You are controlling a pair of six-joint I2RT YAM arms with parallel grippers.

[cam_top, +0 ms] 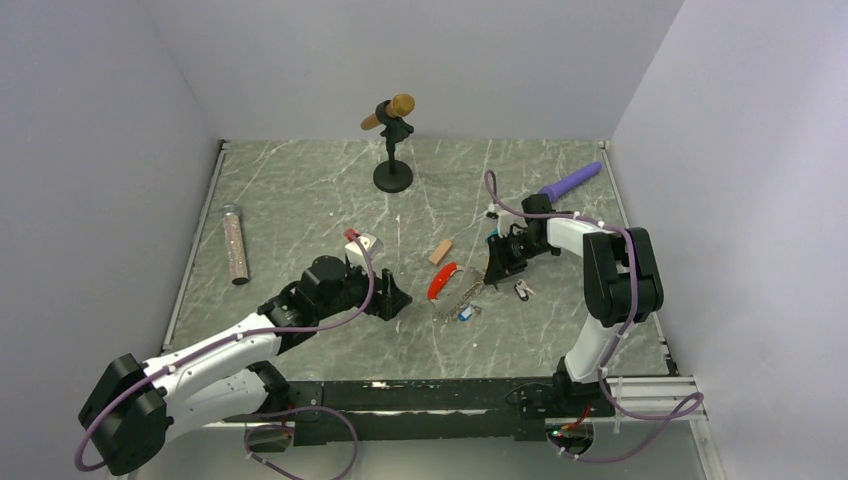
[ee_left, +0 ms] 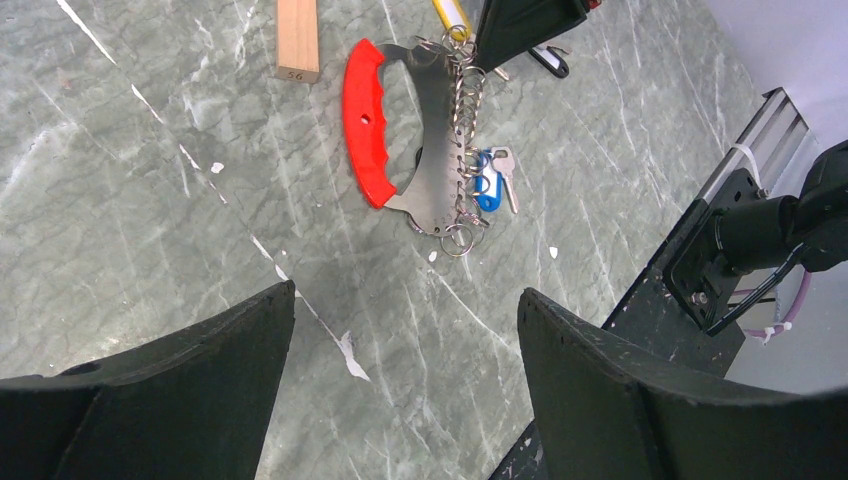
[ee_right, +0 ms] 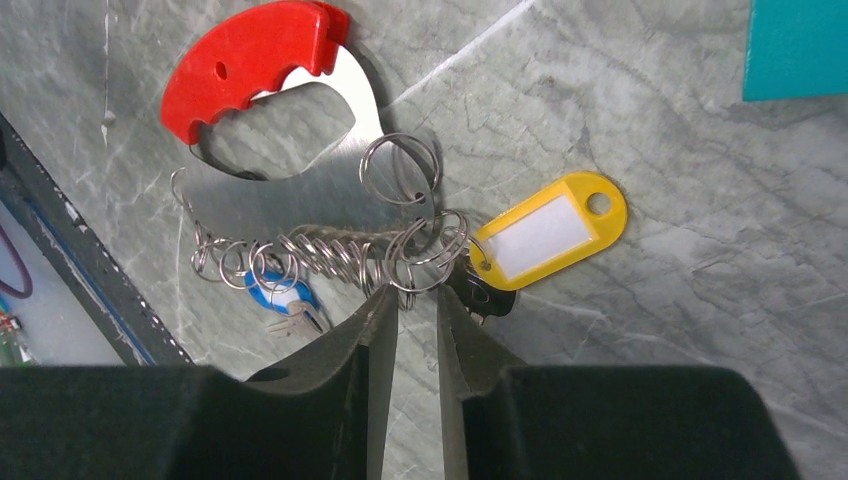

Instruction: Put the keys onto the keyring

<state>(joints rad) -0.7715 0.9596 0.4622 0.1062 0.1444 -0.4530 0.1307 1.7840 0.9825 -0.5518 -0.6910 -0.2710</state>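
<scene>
The keyring lies flat on the table: red curved clip (cam_top: 441, 281) (ee_left: 365, 120) (ee_right: 250, 60), silvery chain of rings (ee_right: 330, 250), yellow tag (ee_right: 545, 230) and blue tag (ee_right: 280, 290) (ee_left: 485, 185). My right gripper (cam_top: 493, 270) (ee_right: 415, 295) is at the chain's yellow-tag end, jaws nearly together with a small ring between the tips. A black key head (ee_right: 487, 297) shows just beside its right finger. Another black-headed key (cam_top: 523, 290) (ee_left: 550, 62) lies loose to the right. My left gripper (cam_top: 395, 300) (ee_left: 405, 290) is open and empty, left of the clip.
A tan block (cam_top: 440, 251) (ee_left: 298, 40) lies just behind the clip. A teal block (ee_right: 795, 45) sits near the right gripper. A black stand with a brown handle (cam_top: 393, 150), a purple tool (cam_top: 572, 180) and a glitter tube (cam_top: 235, 243) stand further off.
</scene>
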